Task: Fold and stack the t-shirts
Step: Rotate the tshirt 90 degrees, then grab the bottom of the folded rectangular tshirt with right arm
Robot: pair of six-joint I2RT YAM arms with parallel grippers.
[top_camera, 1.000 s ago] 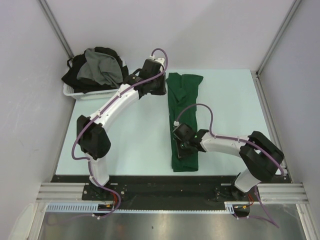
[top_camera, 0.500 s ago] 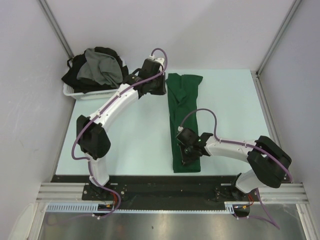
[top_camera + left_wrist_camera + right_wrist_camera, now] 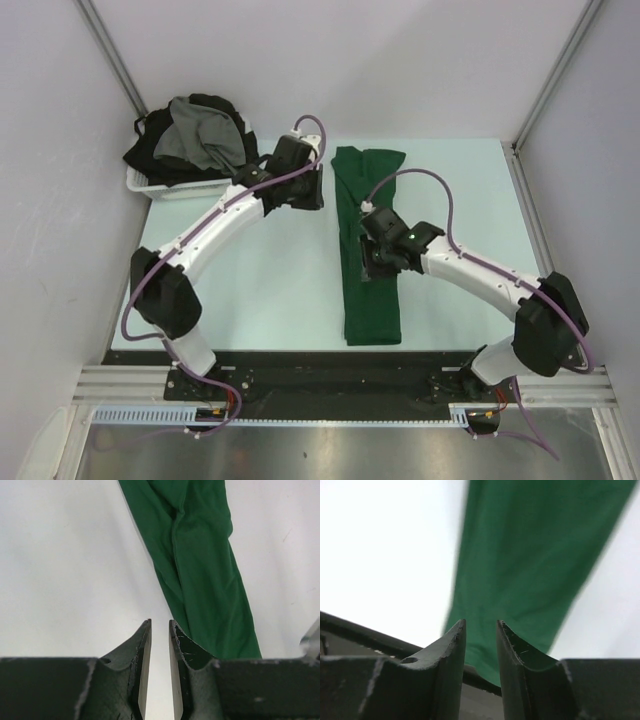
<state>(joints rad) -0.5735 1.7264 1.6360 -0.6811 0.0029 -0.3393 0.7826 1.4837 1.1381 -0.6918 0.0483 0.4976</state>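
Green t-shirt [image 3: 372,300], one, lies flat (one heaped basket [image 3: 160,190] beyond).

No text, label, brand, number or sign can be read in any of the views. Nothing legible is carried by the dark green t-shirt [image 3: 372,300], by the grey and black t-shirts [image 3: 195,140] heaped in the white basket [image 3: 150,188], or by the pale worktop [image 3: 270,270]. Only scuffs are seen on the dark inner faces of the left pincer [image 3: 160,625] and the right pincer [image 3: 480,622]. No lettering is made out on the left arm [image 3: 215,225] or the right arm [image 3: 480,278].
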